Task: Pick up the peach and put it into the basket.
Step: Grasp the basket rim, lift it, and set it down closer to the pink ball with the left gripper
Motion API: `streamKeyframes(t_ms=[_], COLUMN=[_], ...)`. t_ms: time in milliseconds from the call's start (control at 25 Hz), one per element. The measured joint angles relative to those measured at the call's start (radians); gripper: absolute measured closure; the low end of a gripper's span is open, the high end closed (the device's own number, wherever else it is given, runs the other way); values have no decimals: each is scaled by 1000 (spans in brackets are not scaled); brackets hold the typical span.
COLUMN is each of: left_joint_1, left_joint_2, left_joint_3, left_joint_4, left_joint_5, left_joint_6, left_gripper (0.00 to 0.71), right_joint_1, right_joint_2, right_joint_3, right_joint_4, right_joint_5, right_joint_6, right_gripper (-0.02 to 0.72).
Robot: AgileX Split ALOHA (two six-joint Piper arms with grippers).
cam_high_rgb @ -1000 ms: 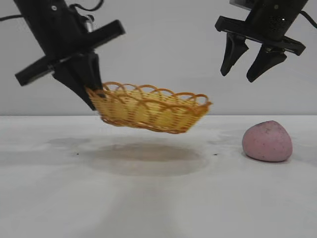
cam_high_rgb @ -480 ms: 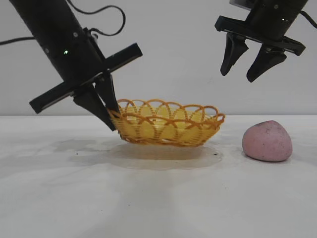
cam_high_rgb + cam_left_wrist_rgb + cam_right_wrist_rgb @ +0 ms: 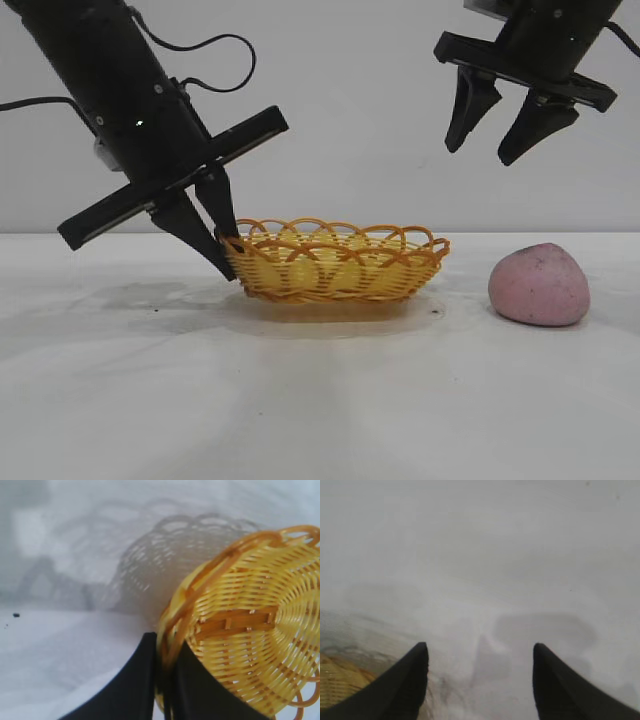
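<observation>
The yellow-orange wicker basket (image 3: 335, 262) rests flat on the white table, near the middle. My left gripper (image 3: 228, 250) is shut on the basket's left rim; in the left wrist view its two black fingers (image 3: 135, 685) pinch the looped rim of the basket (image 3: 245, 630). The dull pink peach (image 3: 539, 285) lies on the table to the right of the basket, apart from it. My right gripper (image 3: 480, 152) hangs high above the gap between basket and peach, open, with nothing between its fingers. The right wrist view shows the right gripper (image 3: 480, 652) over bare table, with the basket's edge (image 3: 335, 677) at one corner.
The white table (image 3: 320, 400) stretches wide in front of the basket and the peach. A faint damp-looking stain (image 3: 150, 295) marks the table to the basket's left. A plain pale wall stands behind.
The left gripper has lowered the tilted, lifted basket to the table and shifted it right; it now sits level. The right gripper and the peach have not moved.
</observation>
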Motion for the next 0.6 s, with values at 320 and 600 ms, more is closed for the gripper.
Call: streamKeyframes(t_ms=[320,600], left_joint_1=[0,0], left_joint_2=[2,2], left_joint_3=[0,0], left_joint_4=[2,4], left_joint_5=[-11,-9], left_joint_6=[-8,-8], left_gripper=[710,657], right_joint_1=[0,0], right_joint_2=[0,0], right_joint_3=[0,0], right_joint_4=[0,0], right_joint_5=[2,4], right_joint_6=[0,0], right_gripper=[318,318])
